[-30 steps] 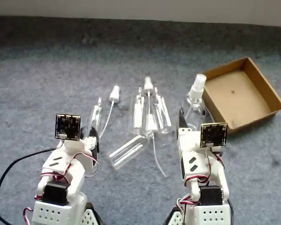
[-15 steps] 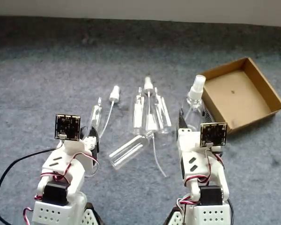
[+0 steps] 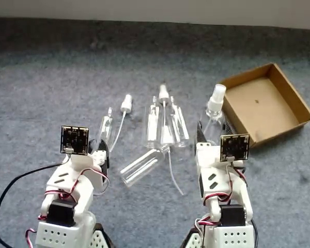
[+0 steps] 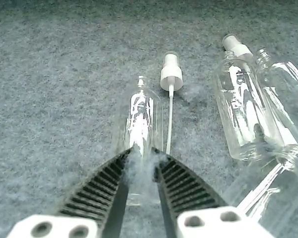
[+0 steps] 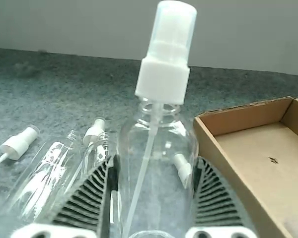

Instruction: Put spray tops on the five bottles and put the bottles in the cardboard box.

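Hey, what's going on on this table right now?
Two robot arms are assembling spray bottles. The right gripper holds a clear bottle with its spray top on, beside the empty cardboard box. The left gripper is shut above a capless bottle lying on the carpet, a loose spray top beside it. Other bottles lie between the arms.

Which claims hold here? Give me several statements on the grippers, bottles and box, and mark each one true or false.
1. The right gripper holds a capped bottle. True.
2. The cardboard box already has a bottle in it. False: no bottle lies in it, and the capped bottle is beside it.
3. The left gripper is closed above a capless bottle lying on the table. True.
4. Every spray top is already on a bottle. False: a loose spray top lies beside the capless bottle.
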Controlling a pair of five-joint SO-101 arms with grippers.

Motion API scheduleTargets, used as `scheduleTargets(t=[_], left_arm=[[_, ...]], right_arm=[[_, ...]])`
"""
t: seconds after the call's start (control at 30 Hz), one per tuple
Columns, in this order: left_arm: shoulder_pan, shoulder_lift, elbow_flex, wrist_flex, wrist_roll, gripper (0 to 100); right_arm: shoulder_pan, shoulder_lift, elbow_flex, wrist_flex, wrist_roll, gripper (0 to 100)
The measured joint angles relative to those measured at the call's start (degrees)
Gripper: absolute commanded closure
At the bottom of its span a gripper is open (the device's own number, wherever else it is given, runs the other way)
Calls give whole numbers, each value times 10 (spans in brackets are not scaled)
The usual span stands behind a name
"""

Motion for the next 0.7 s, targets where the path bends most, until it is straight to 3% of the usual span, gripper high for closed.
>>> scheduleTargets(t=[0.7], left_arm=[[0, 0, 0, 0, 0, 989]], right_arm=[[76, 0, 0, -21, 0, 925]])
